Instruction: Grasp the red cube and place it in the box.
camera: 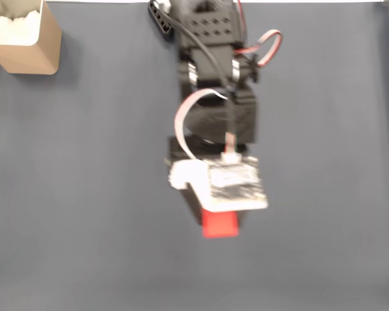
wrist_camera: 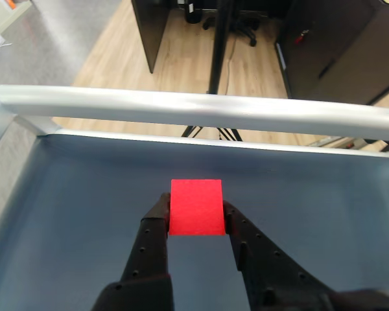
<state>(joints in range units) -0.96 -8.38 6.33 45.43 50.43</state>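
Item, grasp step: we hold the red cube [wrist_camera: 196, 207] pinched between gripper [wrist_camera: 196, 217] fingers, well apart from the box [camera: 27, 40]; next we judge lift, carry boxward.

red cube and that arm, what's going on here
A single robot arm is working over a dark grey table. In the wrist view its gripper has a finger on each side of the red cube, with both fingertips against it. The box sits far off in the top left corner of the fixed view, so the cube has not gone in yet.
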